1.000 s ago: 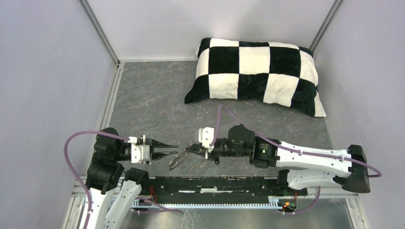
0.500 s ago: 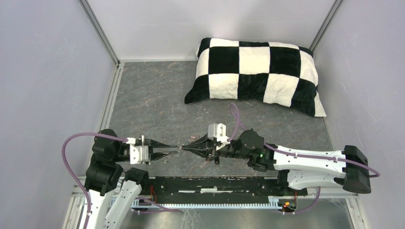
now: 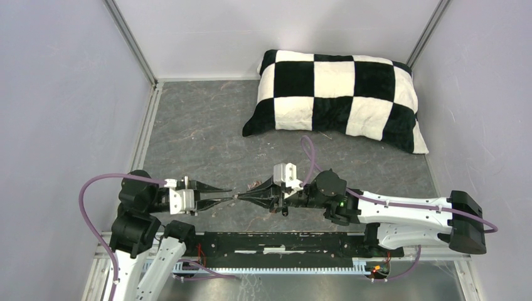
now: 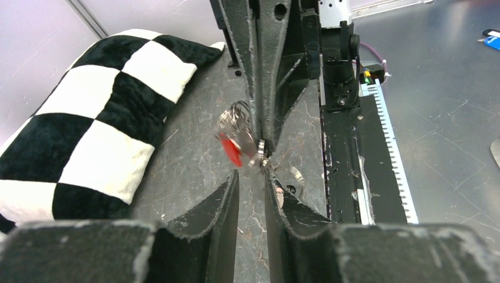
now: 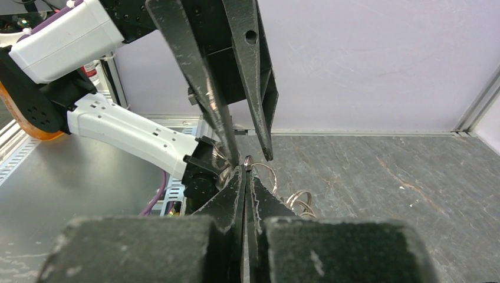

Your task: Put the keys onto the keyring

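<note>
right gripper [image 3: 243, 196] is clenched on the keys [image 4: 239, 138], a small bunch with a red tag [image 4: 230, 151] and wire rings, over the table [image 3: 201, 138] near its front middle. left gripper [image 3: 232, 195] meets it tip to tip, jaws a little apart and grasping nothing, its tips just beside the bunch.

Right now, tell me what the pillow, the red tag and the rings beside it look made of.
The pillow looks like soft plush fabric: fuzzy nap, sagging edges. The red tag is probably plastic, smooth and glossy, though blurred. The rings seem thin metal wire, with silvery glints.
</note>
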`<action>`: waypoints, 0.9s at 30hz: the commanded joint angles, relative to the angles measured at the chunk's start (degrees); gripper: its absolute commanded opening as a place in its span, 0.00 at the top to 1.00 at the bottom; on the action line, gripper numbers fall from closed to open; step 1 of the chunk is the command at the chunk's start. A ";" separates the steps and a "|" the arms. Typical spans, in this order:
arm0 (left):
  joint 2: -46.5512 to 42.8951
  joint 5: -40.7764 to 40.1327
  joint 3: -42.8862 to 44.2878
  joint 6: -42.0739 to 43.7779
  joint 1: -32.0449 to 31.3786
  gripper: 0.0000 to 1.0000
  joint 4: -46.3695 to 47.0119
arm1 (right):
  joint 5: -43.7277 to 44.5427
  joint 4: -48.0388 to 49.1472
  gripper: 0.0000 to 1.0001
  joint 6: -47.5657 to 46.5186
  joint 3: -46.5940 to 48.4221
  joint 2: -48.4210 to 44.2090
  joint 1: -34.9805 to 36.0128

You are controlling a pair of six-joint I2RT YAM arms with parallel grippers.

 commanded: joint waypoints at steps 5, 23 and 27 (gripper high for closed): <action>2.92 2.75 2.11 -5.46 0.02 0.77 0.21 | -3.86 6.98 0.99 0.30 2.49 1.28 0.36; 3.72 3.51 4.37 1.37 0.02 0.98 -6.75 | 5.33 -8.50 0.45 -7.56 4.51 -5.10 0.28; 2.58 1.43 3.71 1.45 0.02 0.98 -6.27 | 12.13 -17.21 0.29 -10.48 6.67 -9.91 0.34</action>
